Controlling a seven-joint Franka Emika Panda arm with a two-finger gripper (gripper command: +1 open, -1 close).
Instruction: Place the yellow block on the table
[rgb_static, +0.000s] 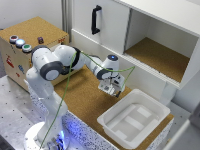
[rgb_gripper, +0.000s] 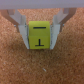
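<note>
Fingers (rgb_gripper: 23, 31) of the gripper (rgb_gripper: 41, 44) are clamped on the yellow block (rgb_gripper: 40, 35), one pressing each side, in the upper middle of the wrist view; the block's facing side carries a dark T-shaped mark, and below it spreads the brown cork of the table (rgb_gripper: 42, 67). Whether the block touches the cork or hangs just above it cannot be told. In the exterior view the gripper (rgb_static: 112, 90) sits near the frame's centre, low over the table (rgb_static: 85, 100), with the block itself too small to make out there. The white bin (rgb_static: 134, 119) lies on the table at lower right of that frame, just beside the gripper. A cork-topped box with coloured buttons (rgb_static: 32, 42) stands at upper left, and a white cabinet (rgb_static: 145, 35) with a cork-lined shelf fills the upper right.
</note>
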